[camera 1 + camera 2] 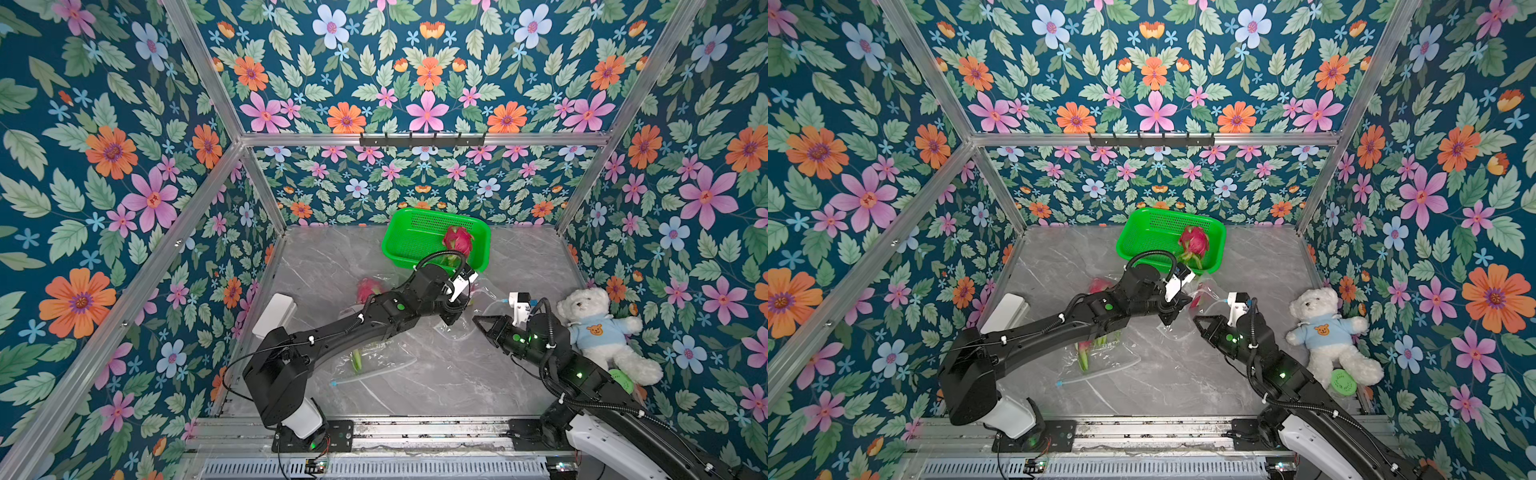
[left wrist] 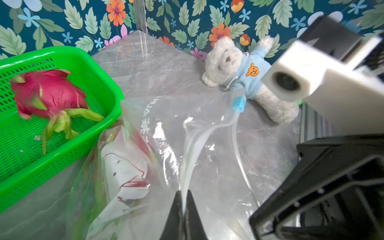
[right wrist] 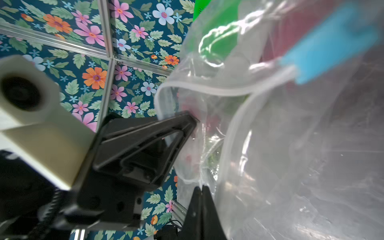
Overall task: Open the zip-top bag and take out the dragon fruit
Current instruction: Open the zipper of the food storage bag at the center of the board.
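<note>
Left wrist view shows left gripper [image 2: 182, 196] and right gripper [image 3: 200, 188] clamped shut on opposite lips of the clear plastic zip-top bag [image 2: 207, 145] beside the green mesh basket [image 2: 62, 158], likely to spread its mouth around the magenta dragon fruit [image 2: 143, 143] inside.

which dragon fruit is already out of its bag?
The dragon fruit lying bare in the green basket. The other fruits in view sit inside clear zip-top bags.
</note>
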Robot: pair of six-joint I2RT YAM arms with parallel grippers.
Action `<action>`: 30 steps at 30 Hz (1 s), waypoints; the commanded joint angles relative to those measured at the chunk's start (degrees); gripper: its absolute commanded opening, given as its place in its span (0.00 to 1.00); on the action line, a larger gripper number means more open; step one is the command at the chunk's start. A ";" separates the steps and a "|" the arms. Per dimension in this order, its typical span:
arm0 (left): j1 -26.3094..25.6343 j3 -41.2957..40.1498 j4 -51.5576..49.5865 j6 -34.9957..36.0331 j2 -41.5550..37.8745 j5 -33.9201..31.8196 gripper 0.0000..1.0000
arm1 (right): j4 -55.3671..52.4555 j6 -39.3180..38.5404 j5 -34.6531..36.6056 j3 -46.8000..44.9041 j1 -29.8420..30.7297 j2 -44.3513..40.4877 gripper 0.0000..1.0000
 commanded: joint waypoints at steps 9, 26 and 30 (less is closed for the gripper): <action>-0.17 -1.68 3.71 -8.18 0.17 9.20 0.00 | 5.05 -0.54 5.43 3.26 -0.65 13.66 0.00; 0.91 -2.29 8.09 -13.61 -3.48 8.53 0.00 | 26.41 -0.28 -0.63 -1.42 -7.35 29.40 0.08; 5.23 -7.80 13.33 -14.93 -8.04 4.92 0.34 | 27.55 -0.87 -2.24 -0.12 -9.08 31.85 0.15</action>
